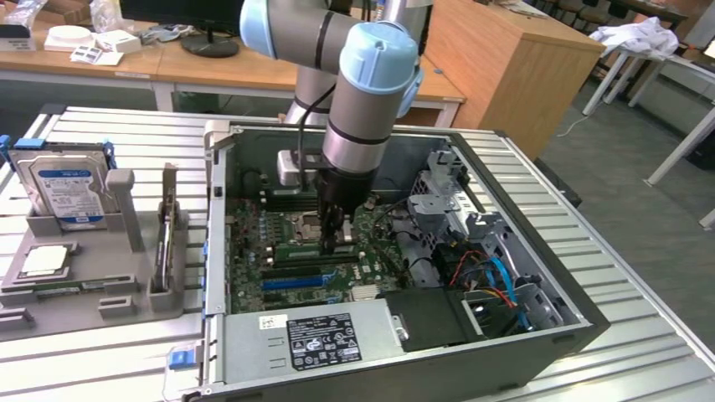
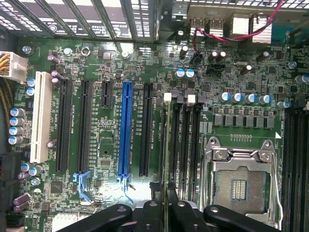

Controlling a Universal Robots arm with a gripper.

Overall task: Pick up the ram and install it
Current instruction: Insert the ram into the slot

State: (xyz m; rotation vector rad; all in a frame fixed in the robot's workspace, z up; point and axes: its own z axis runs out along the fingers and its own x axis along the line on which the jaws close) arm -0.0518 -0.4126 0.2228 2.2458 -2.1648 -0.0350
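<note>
My gripper (image 1: 335, 245) reaches straight down into the open computer case (image 1: 223, 251), onto the motherboard (image 2: 106, 63). Its black fingers (image 2: 186, 215) are shut on the ram (image 2: 165, 145), a thin green stick that the wrist view shows edge-on. The ram (image 1: 293, 249) stands along the memory slot farthest from the empty processor socket (image 2: 241, 181), on the side of the blue expansion slot (image 2: 125, 130). Whether it is pressed fully home I cannot tell. The neighbouring memory slots (image 2: 186, 140) hold nothing.
A grey stand (image 1: 123, 285) at the exterior view's left holds a blue-labelled hard drive (image 1: 65, 188) and a square silver processor chip (image 1: 45, 260). Inside the case, a drive cage with cables (image 1: 491, 276) and the power supply (image 1: 313, 339) crowd the board. Desks stand behind.
</note>
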